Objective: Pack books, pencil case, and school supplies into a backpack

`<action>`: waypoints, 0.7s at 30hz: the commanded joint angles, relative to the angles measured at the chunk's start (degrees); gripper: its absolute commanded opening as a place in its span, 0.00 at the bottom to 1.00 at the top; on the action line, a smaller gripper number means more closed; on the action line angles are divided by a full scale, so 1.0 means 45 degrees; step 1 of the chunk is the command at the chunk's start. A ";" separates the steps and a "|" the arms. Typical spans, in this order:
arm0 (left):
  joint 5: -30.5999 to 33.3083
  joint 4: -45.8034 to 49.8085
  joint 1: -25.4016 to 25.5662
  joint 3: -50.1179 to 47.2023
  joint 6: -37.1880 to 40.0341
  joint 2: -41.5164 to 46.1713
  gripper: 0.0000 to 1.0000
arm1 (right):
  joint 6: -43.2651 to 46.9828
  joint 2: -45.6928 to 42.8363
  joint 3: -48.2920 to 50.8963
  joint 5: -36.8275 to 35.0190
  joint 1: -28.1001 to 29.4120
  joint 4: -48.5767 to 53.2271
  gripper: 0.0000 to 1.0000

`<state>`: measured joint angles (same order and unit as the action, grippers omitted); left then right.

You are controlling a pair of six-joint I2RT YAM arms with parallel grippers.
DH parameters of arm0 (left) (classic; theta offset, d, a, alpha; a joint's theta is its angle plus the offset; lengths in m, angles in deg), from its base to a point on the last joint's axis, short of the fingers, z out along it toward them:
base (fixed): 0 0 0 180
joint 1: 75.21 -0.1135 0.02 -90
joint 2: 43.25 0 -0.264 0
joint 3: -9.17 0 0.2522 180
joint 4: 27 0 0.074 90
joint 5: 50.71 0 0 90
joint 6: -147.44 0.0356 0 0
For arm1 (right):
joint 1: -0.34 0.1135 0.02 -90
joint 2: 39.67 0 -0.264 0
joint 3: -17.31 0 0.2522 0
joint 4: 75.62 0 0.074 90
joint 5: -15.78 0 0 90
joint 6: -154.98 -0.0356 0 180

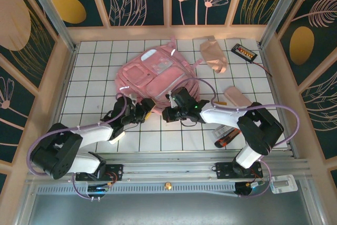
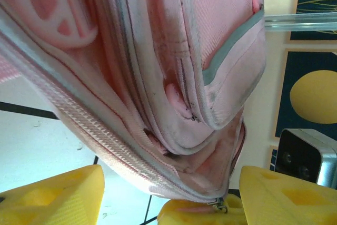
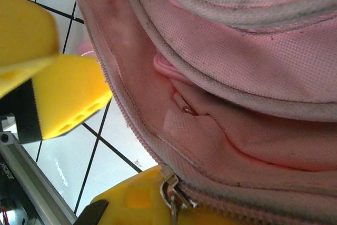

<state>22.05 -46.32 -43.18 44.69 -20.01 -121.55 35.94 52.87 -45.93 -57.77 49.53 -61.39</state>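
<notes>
The pink backpack (image 1: pixel 152 75) lies flat in the middle of the table. My left gripper (image 1: pixel 143 112) is at its near edge and stands open, its yellow fingers (image 2: pixel 52 198) wide on either side of the zippered rim (image 2: pixel 131 146). My right gripper (image 1: pixel 172 111) is beside it, shut on the backpack's metal zipper pull (image 3: pixel 171 196). The beige-pink oblong pencil case (image 1: pixel 238 97) lies to the right of the backpack. A small dark wrapped pack of school supplies (image 1: pixel 226 138) lies under my right arm. The books are out of view.
A tan floppy pouch (image 1: pixel 213 55) and a flat black device with orange buttons and a cable (image 1: pixel 244 52) lie at the back right. Wooden walls (image 1: pixel 68 67) fence the tiled table on three sides. Open tiles lie to the left of the backpack.
</notes>
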 commanded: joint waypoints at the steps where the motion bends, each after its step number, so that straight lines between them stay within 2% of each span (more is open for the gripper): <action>1: 0.0307 -0.1666 0.0213 0.0201 -0.0845 -0.0565 0.67 | 0.0046 0.0045 -0.0292 0.0154 0.0165 -0.0613 0.00; 5: 0.0264 -0.2239 0.0274 0.0581 -0.1058 -0.1501 0.66 | 0.0104 0.0152 -0.0371 0.0115 0.0237 -0.0573 0.00; 8: 0.0128 -0.2588 0.0300 0.0886 -0.1108 -0.2243 0.59 | 0.0104 0.0272 -0.0468 0.0095 0.0290 -0.0501 0.00; 12: 0.0158 -0.3018 0.0293 0.0824 -0.1163 -0.2902 0.33 | 0.0143 0.0252 -0.0575 0.0041 0.0339 -0.0324 0.00; 14: 0.0205 -0.3017 0.0301 0.0734 -0.1096 -0.2990 0.13 | 0.0197 0.0191 -0.0672 -0.0127 0.0343 0.0032 0.00; 16: 0.0282 -0.2941 0.0278 0.0648 -0.0971 -0.2918 0.02 | 0.0285 0.0059 -0.0735 -0.0330 0.0309 0.0494 0.00; 21: 0.0597 -0.1075 0.0213 0.0836 0.0501 -0.1937 0.00 | 0.0407 -0.0537 -0.0619 -0.0341 -0.0355 0.1875 0.00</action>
<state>22.67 -54.06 -42.20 47.18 -22.32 -133.20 36.35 53.65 -47.33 -59.12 49.51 -57.30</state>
